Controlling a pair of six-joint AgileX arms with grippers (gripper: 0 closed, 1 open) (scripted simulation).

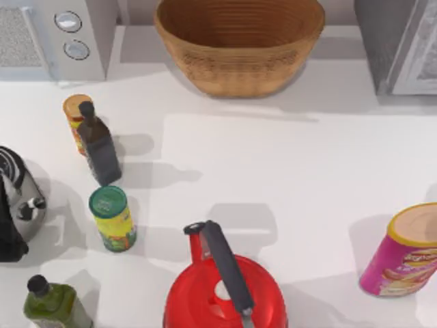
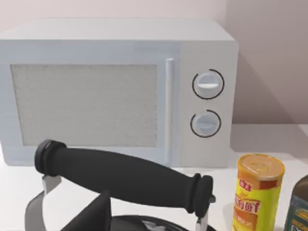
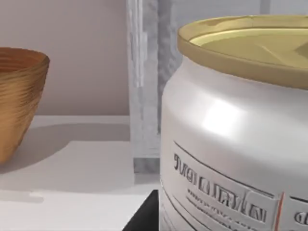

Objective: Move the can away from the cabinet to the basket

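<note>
One can [image 3: 231,144] stood nearest in the right wrist view, upright on the desk [image 3: 72,163] close before the cabinet [image 3: 144,86], with the basket [image 3: 19,96] farther off to one side. A dark wedge beside the can was taken for part of the right gripper [image 3: 143,217]; whether it was open or closed could not be told, and the same was judged of the left gripper [image 2: 91,212], parked over a black-handled kettle [image 2: 125,175] at the desk's left.

The can was judged light, thin-walled, smooth and easily dented, so a moderate hold across the straight mid-body, below the shoulder, was thought best. Grey print was seen on its side, but no word could be read.
</note>
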